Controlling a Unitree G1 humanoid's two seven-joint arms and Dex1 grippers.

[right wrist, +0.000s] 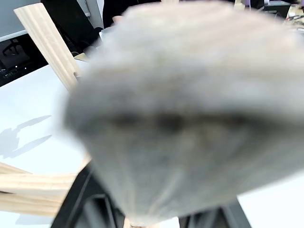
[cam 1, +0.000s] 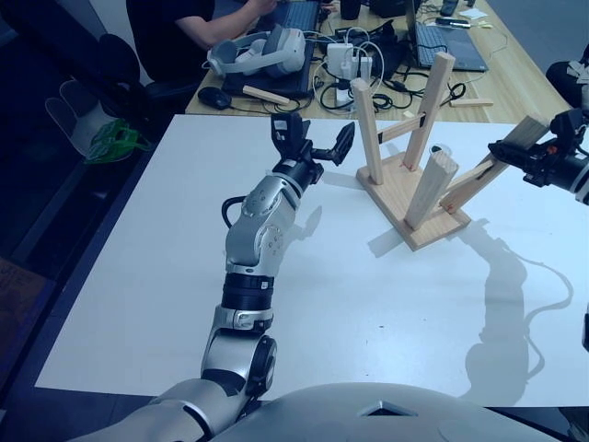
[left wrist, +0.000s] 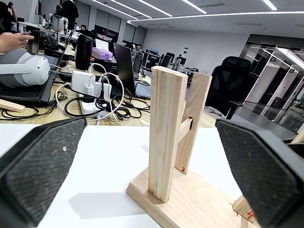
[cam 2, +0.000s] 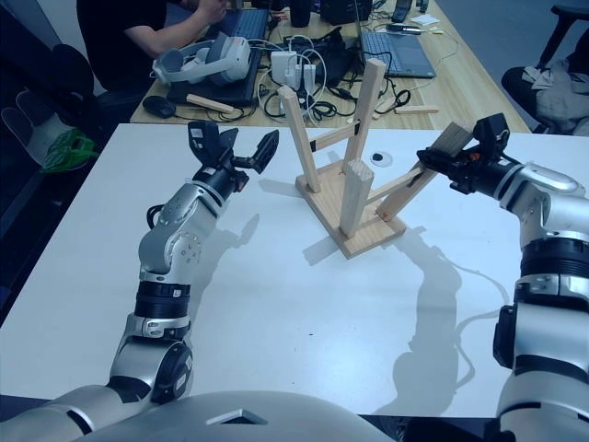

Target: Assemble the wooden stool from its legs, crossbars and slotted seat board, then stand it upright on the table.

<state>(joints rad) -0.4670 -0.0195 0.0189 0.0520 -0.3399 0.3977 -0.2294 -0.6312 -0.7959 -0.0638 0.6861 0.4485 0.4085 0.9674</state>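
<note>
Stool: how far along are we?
Done: seat board lies flat on the table, three legs standing up from it, one crossbar joining the far pair. In hand: right pincer grips the fourth leg, which leans outward from the board. Left pincer is open, holding nothing. Left: straighten that leg, then turn everything upright.
</note>
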